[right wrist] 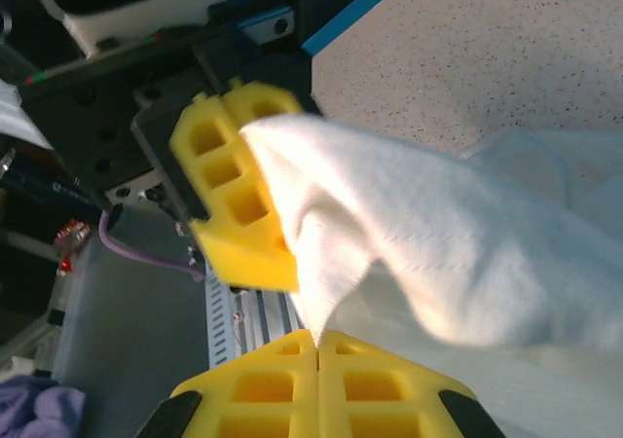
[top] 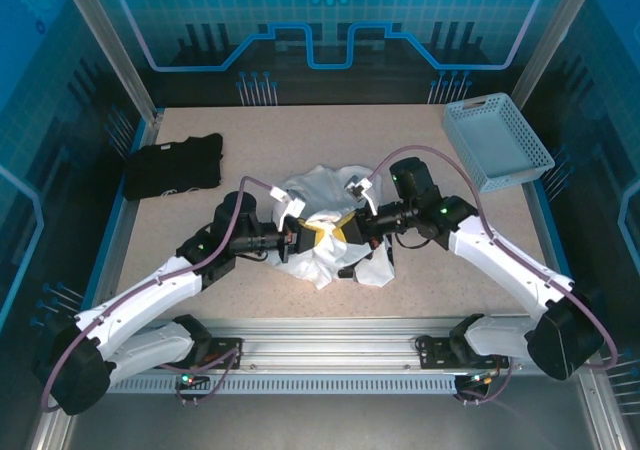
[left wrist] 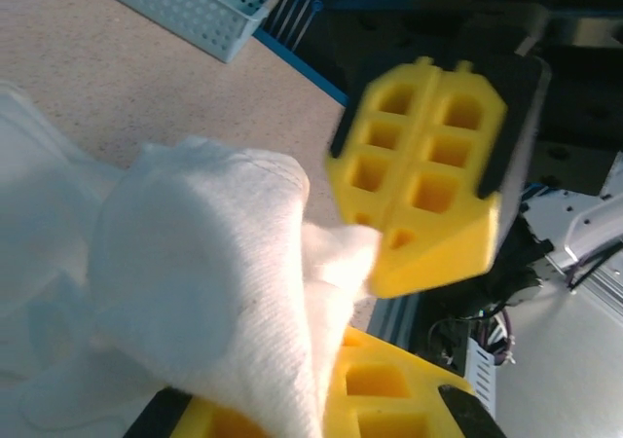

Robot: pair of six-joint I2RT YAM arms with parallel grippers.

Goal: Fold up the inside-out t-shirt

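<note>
The inside-out t-shirt [top: 318, 202] is a white crumpled heap at mid-table, part of it lifted between the two arms. My left gripper [top: 310, 233] and right gripper [top: 346, 229] meet tip to tip over its near side. In the left wrist view my left gripper [left wrist: 331, 365] is shut on a thick fold of the t-shirt [left wrist: 195, 282], with the right gripper [left wrist: 389, 251] facing it, jaws together. In the right wrist view my right gripper [right wrist: 318, 339] is shut on a pointed tip of the t-shirt [right wrist: 438, 253]. Cloth hangs from the left gripper's yellow fingers [right wrist: 234, 200].
A black folded garment [top: 172, 165] lies at the back left. A light blue perforated basket [top: 495, 140] stands at the back right, its corner also seen as the basket [left wrist: 195, 0]. Bare speckled table [top: 460, 270] surrounds the shirt. The rail with both arm bases [top: 330, 355] runs along the near edge.
</note>
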